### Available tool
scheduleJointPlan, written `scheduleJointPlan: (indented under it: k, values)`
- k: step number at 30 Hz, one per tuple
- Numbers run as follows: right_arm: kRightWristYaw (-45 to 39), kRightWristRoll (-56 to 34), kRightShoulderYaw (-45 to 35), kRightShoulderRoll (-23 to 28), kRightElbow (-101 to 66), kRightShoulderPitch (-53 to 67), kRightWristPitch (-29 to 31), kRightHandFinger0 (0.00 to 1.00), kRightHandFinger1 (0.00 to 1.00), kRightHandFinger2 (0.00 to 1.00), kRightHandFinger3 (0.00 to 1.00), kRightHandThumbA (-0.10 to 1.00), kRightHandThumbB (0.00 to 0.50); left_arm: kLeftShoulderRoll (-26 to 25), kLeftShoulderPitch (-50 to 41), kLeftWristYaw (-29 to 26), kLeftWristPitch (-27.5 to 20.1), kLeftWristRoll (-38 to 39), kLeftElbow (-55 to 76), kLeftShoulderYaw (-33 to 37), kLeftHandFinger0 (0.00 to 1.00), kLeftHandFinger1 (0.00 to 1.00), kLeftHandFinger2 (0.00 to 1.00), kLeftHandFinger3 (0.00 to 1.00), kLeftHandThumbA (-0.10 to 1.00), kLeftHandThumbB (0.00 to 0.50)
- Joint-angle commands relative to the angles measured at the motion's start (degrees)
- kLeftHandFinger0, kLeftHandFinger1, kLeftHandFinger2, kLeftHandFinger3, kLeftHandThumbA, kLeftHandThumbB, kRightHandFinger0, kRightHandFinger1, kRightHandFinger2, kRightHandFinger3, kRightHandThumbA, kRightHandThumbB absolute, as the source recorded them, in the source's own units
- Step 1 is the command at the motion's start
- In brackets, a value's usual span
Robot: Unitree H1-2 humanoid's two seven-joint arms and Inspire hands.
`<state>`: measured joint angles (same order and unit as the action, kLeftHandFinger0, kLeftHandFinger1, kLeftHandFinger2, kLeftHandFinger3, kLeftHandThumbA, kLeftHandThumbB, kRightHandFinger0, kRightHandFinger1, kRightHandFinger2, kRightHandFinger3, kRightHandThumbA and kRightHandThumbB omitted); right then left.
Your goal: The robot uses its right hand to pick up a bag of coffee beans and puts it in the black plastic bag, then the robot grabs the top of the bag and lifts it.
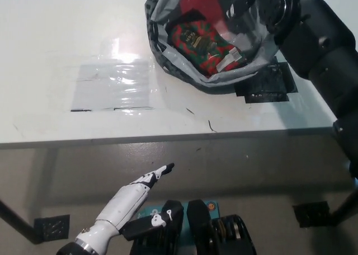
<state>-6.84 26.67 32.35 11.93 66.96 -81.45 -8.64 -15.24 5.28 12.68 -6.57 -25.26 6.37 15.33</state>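
Presently we find the red-and-green coffee bean bag (198,42) inside the grey-lined black plastic bag (168,56) on the white worktop (56,42). Right hand (268,12) meets the bag's rim, its grip unclear. White left hand (142,185) hangs below, fingers extended.

a grey-lined black plastic bag (184,65) is lying open on the white table (56,37), its mouth gaping toward the camera. a red-and-green bag of coffee beans (200,42) is sitting inside it. the black right arm (319,42) is reaching in from the right to the bag's upper rim; the hand itself is showing over the bag's mouth. a clear taped sheet (114,87) is shining to the left, and a black square patch (268,84) is showing beside the bag. the white left hand (134,190) is hanging below the table edge, fingers extended.
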Motion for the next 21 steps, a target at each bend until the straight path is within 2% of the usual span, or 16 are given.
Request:
scheduleJointPlan:
  k: [1,2,4,7,10,12,14,15,17,18,20,21]
  values:
    - [-8.7,2.3,0.7,3.5,-5.3,-4.7,-3.8,1.00,1.00,1.00,1.00,1.00,0.474,-1.0,0.1,0.8,0.3,-0.8,1.9,0.2,0.95,1.00,1.00,1.00,0.86,0.122]
    - [-9.5,2.3,0.6,4.0,-6.4,-5.0,-4.0,1.00,1.00,1.00,1.00,1.00,0.486,-1.0,0.1,0.9,0.4,-0.9,2.0,0.2,0.96,1.00,1.00,1.00,0.86,0.119]
    - [-13.0,1.5,-0.2,5.7,-10.6,-6.1,-4.2,1.00,1.00,1.00,1.00,1.00,0.463,-1.0,-0.1,1.0,0.7,-1.1,2.0,0.1,0.95,1.00,1.00,1.00,0.86,0.130]
    - [-20.3,-2.3,-3.0,9.8,-21.5,-7.7,-3.4,1.00,1.00,1.00,1.00,1.00,0.490,-1.0,0.4,0.8,0.5,-1.2,1.5,0.0,0.95,1.00,1.00,1.00,0.87,0.126]
    - [-23.8,-4.3,-4.9,11.7,-27.2,-8.6,-4.2,1.00,1.00,1.00,1.00,1.00,0.500,-1.1,1.1,0.7,0.4,-1.0,1.1,-0.3,0.95,1.00,1.00,1.00,0.86,0.117]
    - [-28.6,-6.7,-7.5,14.4,-36.6,-10.2,-11.0,1.00,1.00,1.00,1.00,0.96,0.500,-1.1,2.2,0.7,0.3,-0.6,0.4,-0.6,0.95,1.00,1.00,1.00,0.86,0.119]
    - [-31.0,-7.1,-8.5,15.9,-41.6,-11.0,-14.6,1.00,1.00,1.00,1.00,0.97,0.500,-1.1,2.7,0.6,0.1,-0.3,0.0,-0.8,0.94,1.00,1.00,1.00,0.85,0.113]
    - [-31.9,-6.9,-8.5,16.7,-43.7,-11.6,-14.7,1.00,1.00,1.00,1.00,1.00,0.500,-1.2,3.1,0.5,0.0,-0.2,-0.1,-1.0,0.94,1.00,1.00,1.00,0.84,0.107]
    - [-34.3,-10.2,-11.2,19.2,-49.8,-12.3,-16.6,1.00,1.00,1.00,1.00,0.96,0.494,-1.2,3.6,0.1,-0.4,-0.3,-0.3,-1.2,0.92,1.00,1.00,1.00,0.82,0.109]
    - [-35.9,-12.9,-13.1,20.3,-52.0,-12.5,-17.5,1.00,1.00,1.00,1.00,0.95,0.476,-1.2,3.8,0.0,-0.4,-0.5,-0.3,-1.3,0.92,1.00,1.00,1.00,0.82,0.110]
    - [-38.2,-15.6,-15.9,21.9,-54.7,-12.7,-18.2,1.00,1.00,1.00,1.00,0.98,0.482,-1.2,4.1,-0.1,-0.4,-0.6,-0.4,-1.4,0.92,1.00,1.00,1.00,0.82,0.110]
    - [-39.3,-19.2,-19.5,23.2,-57.2,-12.3,-18.3,1.00,1.00,1.00,1.00,0.93,0.491,-1.2,4.2,-0.4,-0.7,-0.6,-0.5,-1.5,0.92,1.00,1.00,1.00,0.82,0.114]
